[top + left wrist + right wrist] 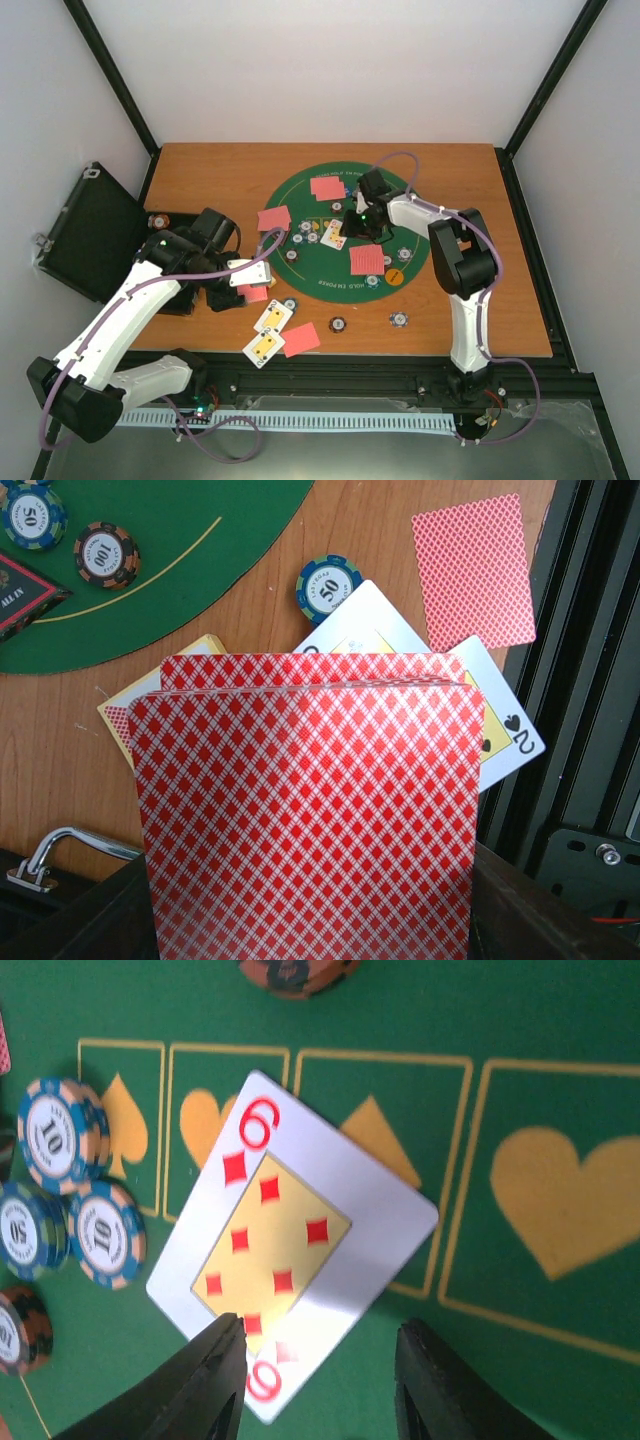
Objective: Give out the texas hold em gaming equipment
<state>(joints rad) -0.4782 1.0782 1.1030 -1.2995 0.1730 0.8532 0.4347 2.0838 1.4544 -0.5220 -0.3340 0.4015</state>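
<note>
Left wrist view: a stack of red-backed cards [305, 810] runs off the bottom edge and masks the fingers of the left hand [254, 288] that carries it. Beneath it, a queen of spades [512, 730] shows only in part. The black triangle marker [22, 595] is cut by the left edge. Right wrist view: one fingertip [225, 1345] of the spread right hand [320, 1332] covers a corner of the six of diamonds [290, 1240], and an orange chip [295, 972] is clipped at the top. From above, the values on the poker chips [338, 325] along the counter [230, 170] are too small to read.
</note>
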